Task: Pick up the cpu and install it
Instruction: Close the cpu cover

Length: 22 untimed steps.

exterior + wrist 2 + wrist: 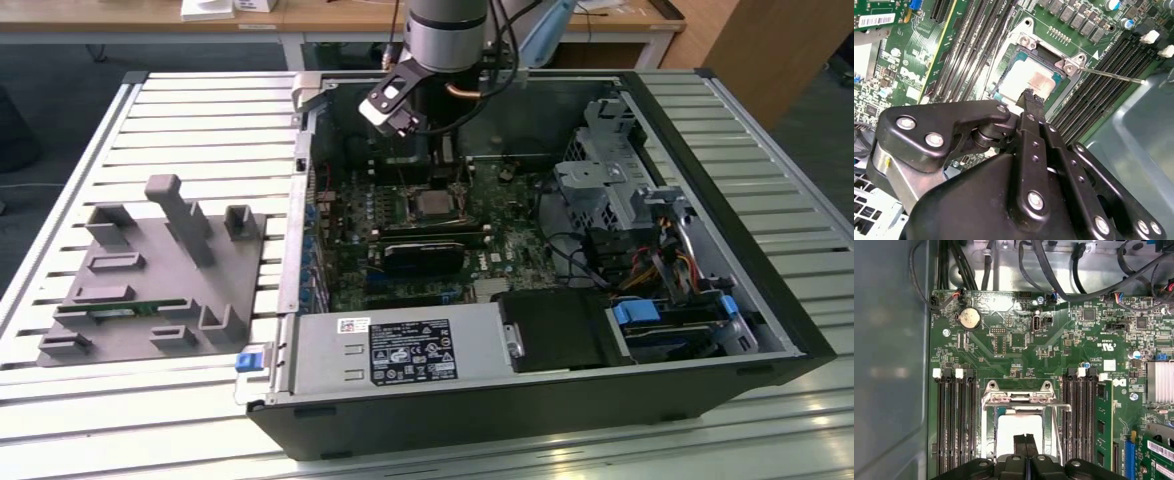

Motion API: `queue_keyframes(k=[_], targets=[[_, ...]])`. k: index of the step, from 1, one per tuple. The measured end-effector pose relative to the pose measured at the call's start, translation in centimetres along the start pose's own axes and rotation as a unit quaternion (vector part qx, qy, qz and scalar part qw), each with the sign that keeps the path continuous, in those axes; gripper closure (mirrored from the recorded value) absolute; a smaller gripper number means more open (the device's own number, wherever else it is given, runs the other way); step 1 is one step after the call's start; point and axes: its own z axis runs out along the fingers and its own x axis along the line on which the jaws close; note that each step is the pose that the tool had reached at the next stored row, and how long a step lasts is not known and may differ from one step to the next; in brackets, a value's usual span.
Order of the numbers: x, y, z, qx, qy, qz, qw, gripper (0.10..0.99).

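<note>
One gripper [1025, 442], tips together, above cpu [1004, 432] in mobo socket [1019, 399].

Arm [447, 35] reaching down from above, pincer [1026, 439] vertical, fingers [1020, 446] pressed together.

Exterior view: the arm [454, 30] is cut off by the frame edge at 12 o'clock. The CPU socket [430, 205], at 6 o'clock from the arm, holds the cpu. At 9 o'clock from the computer case [534, 415], a green strip [118, 310] on the grey fixture [200, 290] is too small to identify.

Second wrist view: the gripper [1029, 97] covers the cpu's [1024, 80] near edge.

First wrist view: the gripper [1026, 442] overlaps the cpu [1006, 432].
</note>
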Motion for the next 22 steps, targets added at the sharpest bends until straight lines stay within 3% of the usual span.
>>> queue_keyframes(k=[4, 14, 22], targets=[[-0.03, 0.02, -0.79, 0.0000, 0.0000, 0.000, 1.0000, 0.980], [-0.17, 0.10, -4.20, 0.0000, -0.0003, 0.000, 1.0000, 0.980], [-0.62, 0.06, -4.30, 0.0000, -0.0009, 0.000, 1.0000, 0.980]])
